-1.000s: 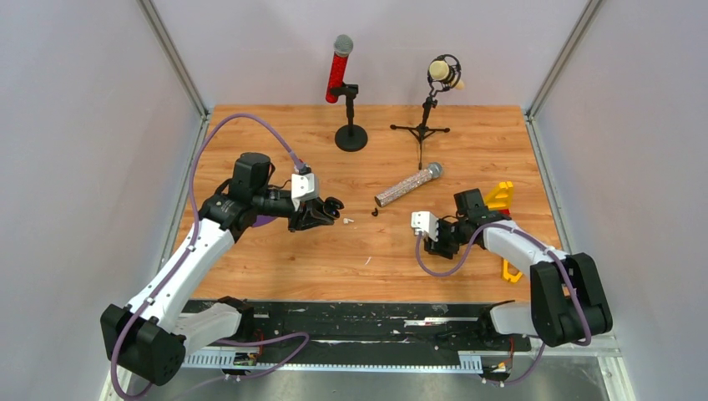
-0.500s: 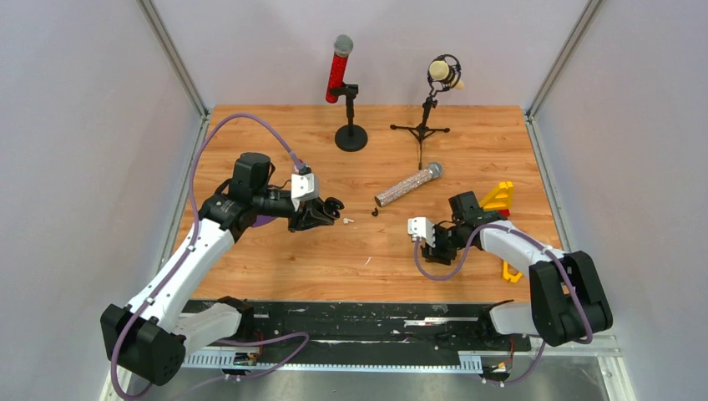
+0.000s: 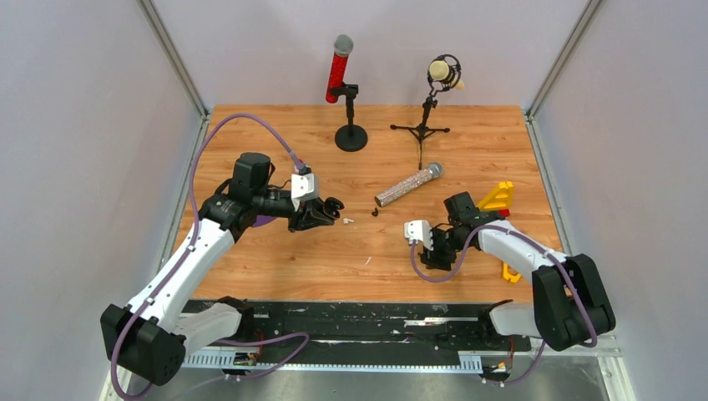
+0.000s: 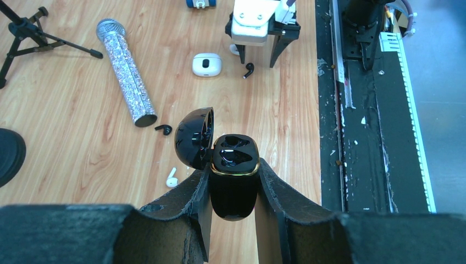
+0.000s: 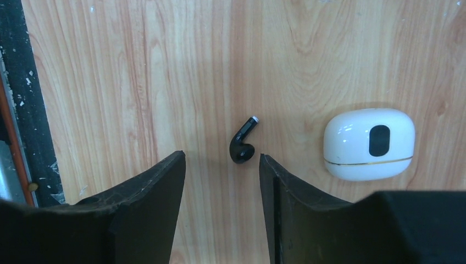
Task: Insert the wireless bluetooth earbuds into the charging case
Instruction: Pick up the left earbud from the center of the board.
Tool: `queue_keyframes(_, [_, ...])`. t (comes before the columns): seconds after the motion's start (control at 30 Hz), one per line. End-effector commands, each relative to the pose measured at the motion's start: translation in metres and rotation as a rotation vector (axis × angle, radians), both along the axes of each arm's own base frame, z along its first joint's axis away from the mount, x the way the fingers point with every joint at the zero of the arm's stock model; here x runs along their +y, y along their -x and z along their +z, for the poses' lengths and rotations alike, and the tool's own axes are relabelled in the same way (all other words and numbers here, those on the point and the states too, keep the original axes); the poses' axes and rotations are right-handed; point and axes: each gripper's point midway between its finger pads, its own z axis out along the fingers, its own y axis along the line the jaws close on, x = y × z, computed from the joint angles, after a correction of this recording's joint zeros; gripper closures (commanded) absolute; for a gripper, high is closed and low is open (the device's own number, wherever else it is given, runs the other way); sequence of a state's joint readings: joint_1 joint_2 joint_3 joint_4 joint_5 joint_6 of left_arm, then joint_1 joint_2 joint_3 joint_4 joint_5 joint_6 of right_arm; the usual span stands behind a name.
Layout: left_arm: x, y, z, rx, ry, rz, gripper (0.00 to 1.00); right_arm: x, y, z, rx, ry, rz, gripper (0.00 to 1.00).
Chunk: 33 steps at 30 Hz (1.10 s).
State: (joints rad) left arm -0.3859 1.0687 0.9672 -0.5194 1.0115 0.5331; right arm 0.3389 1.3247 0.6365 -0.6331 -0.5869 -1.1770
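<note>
My left gripper (image 4: pixel 234 165) is shut on the body of a glossy black charging case (image 4: pixel 235 179). The case's lid (image 4: pixel 193 137) hangs open and its two wells face up; from above it shows at the left gripper's (image 3: pixel 321 214) tip. A white earbud (image 4: pixel 172 179) and a black earbud (image 4: pixel 163 130) lie on the wood just beyond it. My right gripper (image 5: pixel 221 155) is open, low over the table. Another black earbud (image 5: pixel 242 146) lies just ahead of its fingertips, nearer the right finger. A closed white case (image 5: pixel 369 144) sits to the right of that bud.
A silver glitter microphone (image 3: pixel 407 185) lies mid-table. At the back stand a red microphone (image 3: pixel 338 67) on a round base and a cream one (image 3: pixel 444 73) on a tripod. A yellow object (image 3: pixel 501 197) sits by the right arm. The table's black front rail (image 4: pixel 351 110) is close by.
The right gripper has shifted toward the front edge, and its jaws have widened a little. The left arm and the black case have not moved.
</note>
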Motion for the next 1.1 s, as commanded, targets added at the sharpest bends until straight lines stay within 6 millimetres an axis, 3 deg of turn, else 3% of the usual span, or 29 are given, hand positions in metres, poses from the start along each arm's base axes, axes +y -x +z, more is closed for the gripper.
queue_keyframes(0.0, [-0.001, 0.001, 0.007, -0.033, 0.02, -0.02, 0.8, -0.005, -0.004, 0.01, -0.047, 0.028, -0.004, 0.46])
queue_keyframes(0.2, [-0.001, 0.001, 0.007, -0.034, 0.021, -0.02, 0.8, -0.008, -0.002, 0.005, -0.029, 0.046, -0.012, 0.46])
queue_keyframes(0.63, [-0.001, 0.002, 0.008, -0.038, 0.022, -0.02, 0.8, 0.002, 0.022, -0.011, 0.081, 0.066, 0.039, 0.53])
queue_keyframes(1.07, [-0.001, 0.003, 0.009, -0.04, 0.023, -0.021, 0.8, 0.017, 0.05, -0.008, 0.144, 0.073, 0.104, 0.57])
